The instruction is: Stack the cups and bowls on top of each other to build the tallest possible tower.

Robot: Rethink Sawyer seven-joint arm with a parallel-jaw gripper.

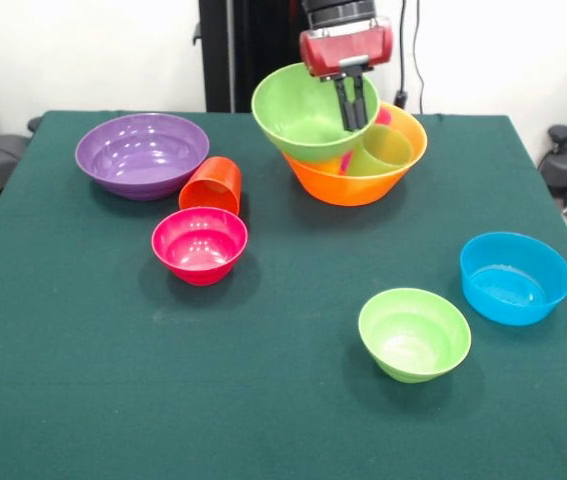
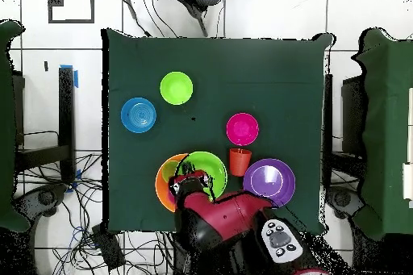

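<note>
On the green counter [image 1: 83, 380], we see the red and black arm [image 2: 230, 223] reaching down from the far side, its hand [image 1: 354, 105] lowered into the large light green bowl [image 1: 303, 110]. The two dark fingers [image 1: 345, 103] stand close together and reach down across the bowl's rim; we cannot tell whether they are clamped on it or merely close. That bowl sits tilted, tipped toward the camera in the front view, over the large orange bowl [image 1: 358, 185]. Inside the orange bowl we make out a light green cup [image 1: 388, 148], with a sliver of yellow and of magenta just beside it, mostly hidden under the green bowl. This pile stands toward the robot's side of the counter.

In the front view, left of the pile, the wide purple bowl [image 1: 141, 153] stands upright. Just beside it the orange-red cup [image 1: 211, 185] lies on its side, mouth toward the camera, next to the small pink-red bowl [image 1: 199, 243], which stands upright just in front of it. Well apart, toward the camera's side, the small light green bowl [image 1: 414, 333] and the blue bowl [image 1: 515, 277] stand upright near each other, both empty.

From overhead, we see the arm covering part of the pile, with the green bowl overlapping the orange one.
</note>
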